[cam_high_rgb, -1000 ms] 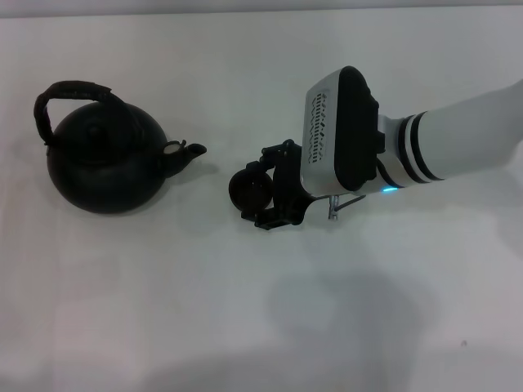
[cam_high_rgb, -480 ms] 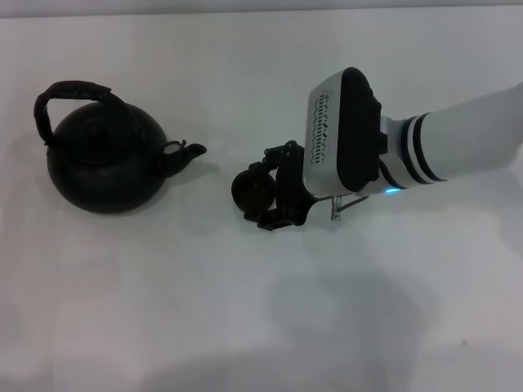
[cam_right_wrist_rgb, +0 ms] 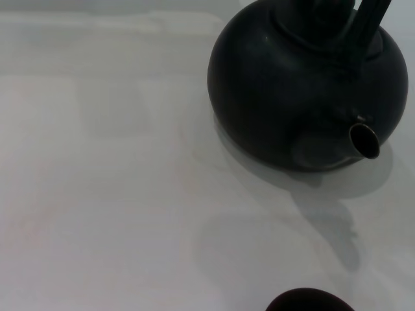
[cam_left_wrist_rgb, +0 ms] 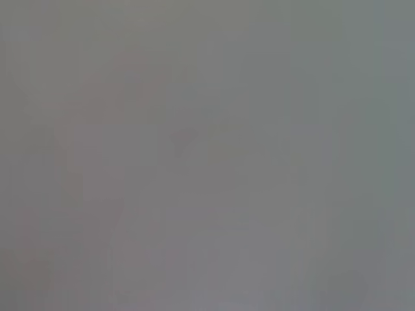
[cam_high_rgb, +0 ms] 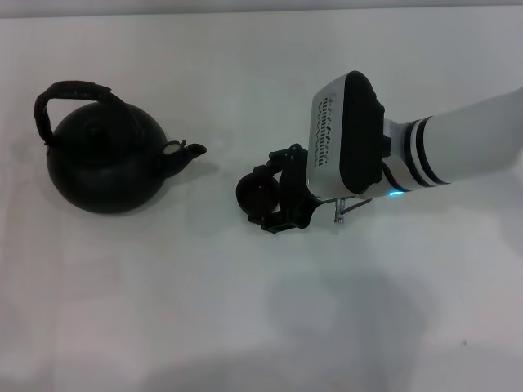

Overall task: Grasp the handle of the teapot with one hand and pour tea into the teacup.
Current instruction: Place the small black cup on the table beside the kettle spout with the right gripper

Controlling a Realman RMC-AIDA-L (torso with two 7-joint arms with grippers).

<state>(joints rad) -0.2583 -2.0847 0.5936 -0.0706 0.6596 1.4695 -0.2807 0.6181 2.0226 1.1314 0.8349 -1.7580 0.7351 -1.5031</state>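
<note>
The matte black teapot (cam_high_rgb: 105,159) stands on the white table at the left, its spout (cam_high_rgb: 186,152) pointing right toward the teacup. Its dark wrapped handle (cam_high_rgb: 65,94) arches over the lid. The teapot also shows in the right wrist view (cam_right_wrist_rgb: 292,84), spout (cam_right_wrist_rgb: 363,139) facing the camera. The tiny dark teacup (cam_high_rgb: 255,192) sits right of the spout, between the fingers of my right gripper (cam_high_rgb: 270,190), which is shut on it. The cup's rim shows at the edge of the right wrist view (cam_right_wrist_rgb: 308,302). My left gripper is out of view.
The white table (cam_high_rgb: 245,310) stretches around both objects. My right arm (cam_high_rgb: 458,147) reaches in from the right edge. The left wrist view shows only a plain grey surface.
My right gripper has shifted slightly to the right, away from the teapot, and the teacup has moved with it. The teapot has not moved.
</note>
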